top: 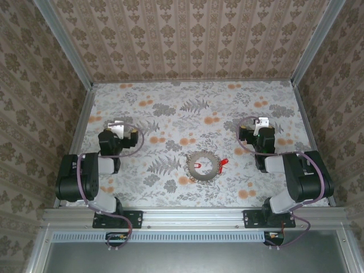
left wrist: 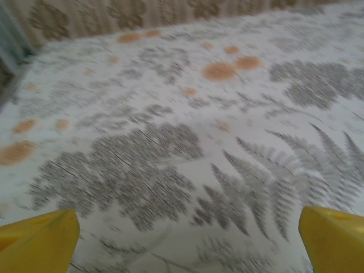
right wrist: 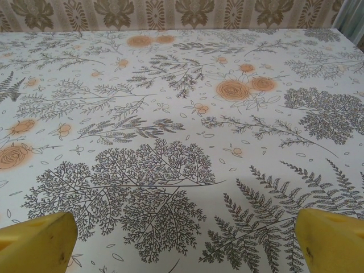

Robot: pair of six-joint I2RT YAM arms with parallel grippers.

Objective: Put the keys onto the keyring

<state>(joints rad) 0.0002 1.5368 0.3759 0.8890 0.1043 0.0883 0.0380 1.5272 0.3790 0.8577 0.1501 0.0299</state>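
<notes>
Approach step, pick-up not yet begun: the left gripper (top: 116,126) and right gripper (top: 259,123) stand well apart from the keyring (top: 202,166), beyond it to its left and right, yellow fingers (left wrist: 40,242) spread wide and empty. The keyring lies flat, a grey-brown ring edged all round with small scallops. A red-tagged key (top: 224,163) lies just beside its right edge. Next move likely requires a fine pinch on that thin key.

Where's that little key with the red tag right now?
In the top view, the red-tagged key lies on the table just right of the keyring, near the front middle, closer to the right arm.
</notes>
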